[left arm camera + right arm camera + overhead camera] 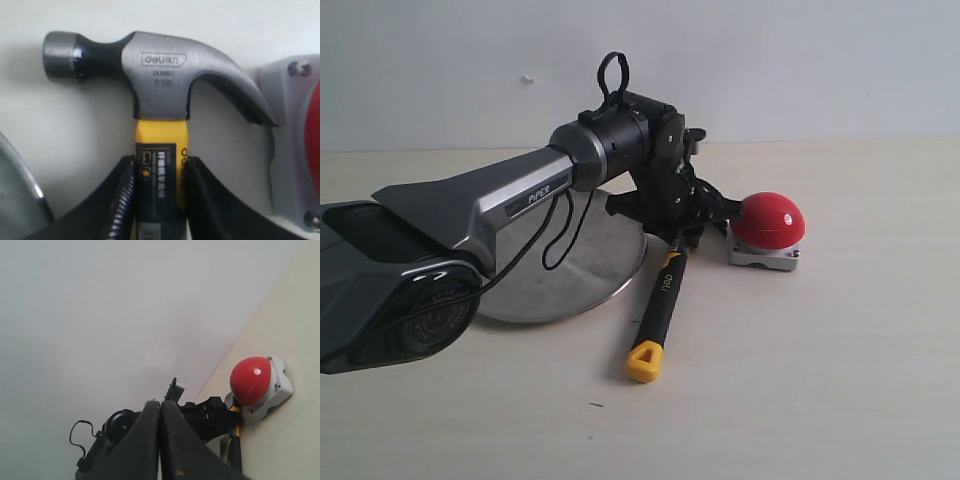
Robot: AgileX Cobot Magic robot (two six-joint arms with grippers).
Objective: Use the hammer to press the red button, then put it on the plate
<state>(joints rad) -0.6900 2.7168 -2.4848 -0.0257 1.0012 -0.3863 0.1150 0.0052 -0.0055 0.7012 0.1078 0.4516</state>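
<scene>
Firstly, the metal plate (610, 260) lay at the left of the tabletop (820, 380), partly hidden behind the left arm. Just right of it, the left gripper (680, 236) was lowered over the claw hammer (660, 296), its jaws clamped on the yellow-and-black handle just below the steel head. The hammer lay on the tabletop between plate and button, its yellow looped end toward the camera and its claw tip just beside the grey base. The red button (770, 218) stood at the right. The right gripper (160, 407) was held high, jaws pressed together, holding nothing.
</scene>
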